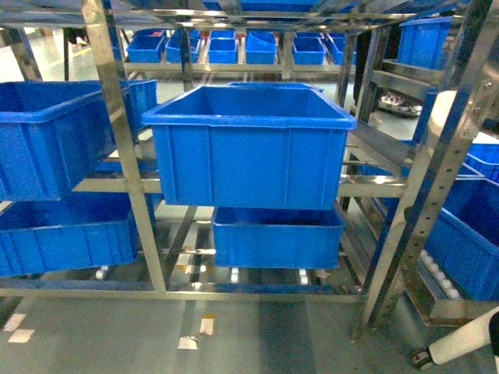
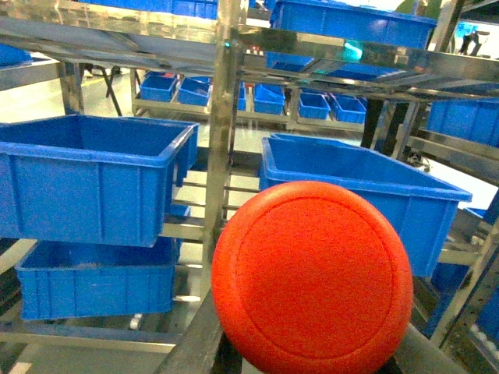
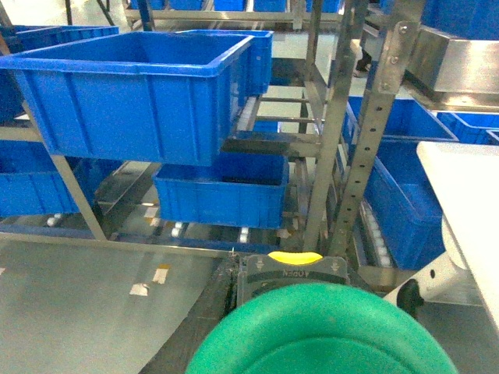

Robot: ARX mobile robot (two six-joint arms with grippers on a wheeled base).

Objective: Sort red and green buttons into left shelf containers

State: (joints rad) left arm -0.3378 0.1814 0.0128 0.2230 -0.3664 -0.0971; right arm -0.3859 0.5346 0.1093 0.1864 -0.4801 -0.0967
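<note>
Jaws themselves not showing in any view, so cannot tell how far apart. Left arm seeming to be carrying red button [image 2: 313, 279], filling bottom of left wrist view; right arm seeming to be carrying green button [image 3: 323, 333], low in right wrist view. Both likely being held up for dropping into bins. Red button standing on edge, flat round face looking at camera; round, so no long side. Green button lying more flat, tipping toward camera. Bins [image 1: 251, 146] sitting on shelf [image 1: 129, 186], open tops facing up, waiting ahead.
</note>
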